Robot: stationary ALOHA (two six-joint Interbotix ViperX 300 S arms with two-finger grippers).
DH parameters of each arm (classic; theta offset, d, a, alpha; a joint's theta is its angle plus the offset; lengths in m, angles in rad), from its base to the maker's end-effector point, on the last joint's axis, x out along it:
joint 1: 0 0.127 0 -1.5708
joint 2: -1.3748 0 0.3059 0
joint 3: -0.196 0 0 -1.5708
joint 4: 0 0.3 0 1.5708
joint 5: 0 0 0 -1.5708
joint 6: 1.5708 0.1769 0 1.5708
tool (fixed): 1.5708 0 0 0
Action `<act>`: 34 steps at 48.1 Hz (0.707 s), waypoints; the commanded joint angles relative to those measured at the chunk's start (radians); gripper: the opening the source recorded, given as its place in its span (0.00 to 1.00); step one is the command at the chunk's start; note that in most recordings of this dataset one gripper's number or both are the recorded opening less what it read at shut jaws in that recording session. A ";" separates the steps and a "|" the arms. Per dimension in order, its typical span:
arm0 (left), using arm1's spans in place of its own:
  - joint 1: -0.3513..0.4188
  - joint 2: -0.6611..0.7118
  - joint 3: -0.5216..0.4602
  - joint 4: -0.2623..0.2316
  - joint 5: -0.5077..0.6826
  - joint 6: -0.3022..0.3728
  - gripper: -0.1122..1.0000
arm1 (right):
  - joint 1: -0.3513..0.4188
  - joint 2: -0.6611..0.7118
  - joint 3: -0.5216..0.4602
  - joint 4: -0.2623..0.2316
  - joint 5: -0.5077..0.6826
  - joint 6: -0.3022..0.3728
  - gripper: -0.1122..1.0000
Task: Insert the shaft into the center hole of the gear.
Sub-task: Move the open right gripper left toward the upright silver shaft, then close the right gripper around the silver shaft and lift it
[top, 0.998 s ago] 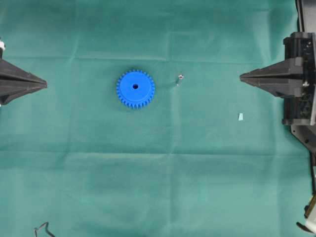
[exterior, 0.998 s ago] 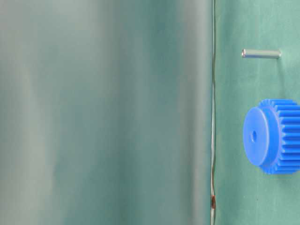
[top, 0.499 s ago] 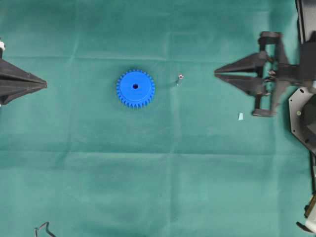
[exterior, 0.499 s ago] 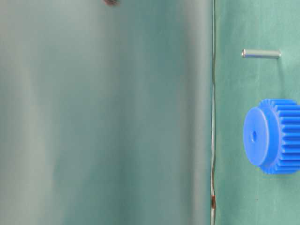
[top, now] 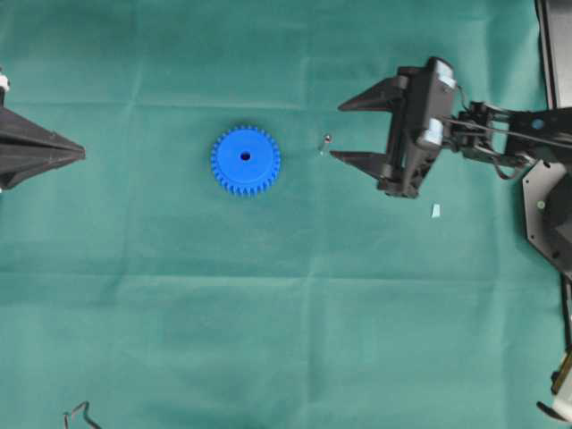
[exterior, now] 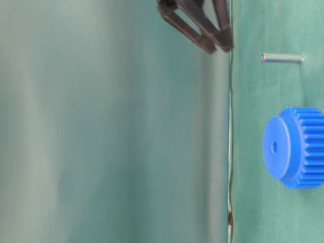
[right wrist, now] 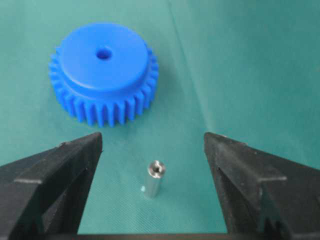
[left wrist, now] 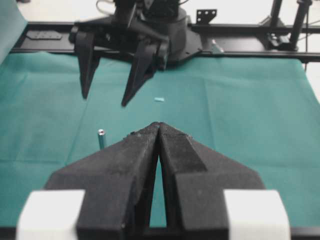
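A green cloth (top: 268,340) is covering the whole table, lying in soft creases, with wide bare room around the few small things on it. No writing or label is showing on anything in these views.

The gear (top: 245,161), bright blue and toothed, is lying flat a little left of the middle of the overhead view, its center hole (top: 245,156) facing up and holding nothing. The shaft (top: 326,141), a thin silvery pin, is standing upright on the cloth to the right of the gear, apart from it with a strip of bare cloth between them. In the table-level view, which is turned on its side, the pin and the gear are showing apart in the same way.

The right gripper (top: 347,130) is reaching in from the right edge with its fingers spread wide and grasping nothing. In the right wrist view the shaft is standing between the two dark fingers (right wrist: 55,170), touching neither, with the gear beyond it. A small pale blue scrap (top: 435,211) is lying on the cloth near the right arm, well clear of the gear.

The left gripper (top: 83,154) is sitting at the left edge, well apart from the gear, its fingers pressed together on nothing. A bent dark wire (top: 76,413) is lying at the near left corner of the cloth.
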 commanded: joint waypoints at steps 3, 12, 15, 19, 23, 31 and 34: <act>-0.002 0.009 -0.025 0.003 -0.005 0.002 0.10 | -0.011 0.066 -0.032 0.018 -0.020 0.002 0.87; -0.002 0.009 -0.025 0.003 -0.005 0.003 0.10 | -0.012 0.147 -0.054 0.038 -0.038 0.002 0.87; -0.002 0.008 -0.025 0.003 -0.005 0.005 0.10 | -0.012 0.166 -0.060 0.043 -0.046 0.002 0.87; -0.002 0.008 -0.025 0.003 0.003 0.005 0.10 | -0.014 0.189 -0.067 0.049 -0.057 0.002 0.87; 0.000 0.008 -0.025 0.003 0.011 0.005 0.10 | -0.014 0.202 -0.071 0.054 -0.058 0.002 0.87; 0.002 0.003 -0.025 0.003 0.028 0.002 0.10 | -0.012 0.206 -0.067 0.055 -0.057 0.002 0.86; 0.002 0.003 -0.025 0.003 0.029 0.003 0.10 | -0.012 0.204 -0.064 0.057 -0.054 0.002 0.84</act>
